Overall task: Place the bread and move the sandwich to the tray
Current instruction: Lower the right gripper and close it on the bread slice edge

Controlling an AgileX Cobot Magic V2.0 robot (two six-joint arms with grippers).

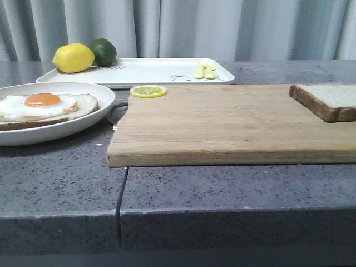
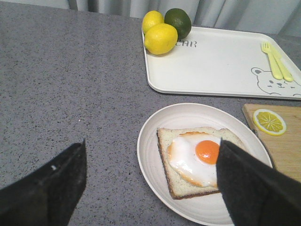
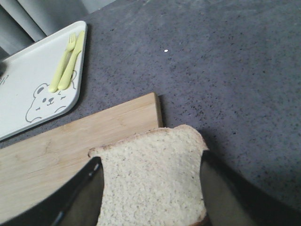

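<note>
Bread (image 3: 153,181) lies at the board's (image 1: 222,125) right edge below the right gripper's (image 3: 150,197) spread, unclenched fingers, so squeeze the crusts squarely before lifting, while the left gripper (image 2: 150,183), released too, hovers over the sandwich (image 2: 197,157) near the tray (image 2: 221,66).

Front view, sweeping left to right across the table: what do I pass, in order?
sandwich on its plate → lemon slice at the wooden board's far-left corner → yellow cutlery on the tray → bread at the board's right end.
</note>
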